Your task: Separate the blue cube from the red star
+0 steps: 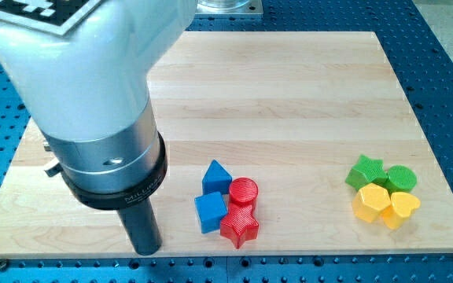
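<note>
My tip (146,250) sits left of blue cube (210,212), apart from red star (240,228).

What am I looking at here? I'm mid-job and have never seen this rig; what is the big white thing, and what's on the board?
There is one camera view, looking down at a wooden board. The big white and silver body is the robot arm; it has no grasping tool and holds nothing. It ends in a dark rod, and my tip rests on the board near the view's bottom, left of the blocks and apart from them. Nearest is the blue cube, touching the red star. Behind them sit a blue triangular block and a red cylinder. At the view's right is a separate cluster: green star, another green block, and two yellow blocks.
</note>
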Tool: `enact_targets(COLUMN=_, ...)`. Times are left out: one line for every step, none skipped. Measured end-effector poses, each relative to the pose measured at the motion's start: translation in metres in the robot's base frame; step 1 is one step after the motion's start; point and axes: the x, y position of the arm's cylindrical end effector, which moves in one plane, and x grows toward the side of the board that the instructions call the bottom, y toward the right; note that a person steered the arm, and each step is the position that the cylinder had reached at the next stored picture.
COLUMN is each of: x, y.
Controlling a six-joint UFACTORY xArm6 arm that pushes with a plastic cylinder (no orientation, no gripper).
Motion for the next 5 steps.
enact_targets(x=0.000, y=0.002)
enact_targets(x=0.000, y=0.002)
enact_targets(x=0.000, y=0.030)
enact_targets(x=-0.001, y=0.037)
enact_targets(x=0.000, y=0.073)
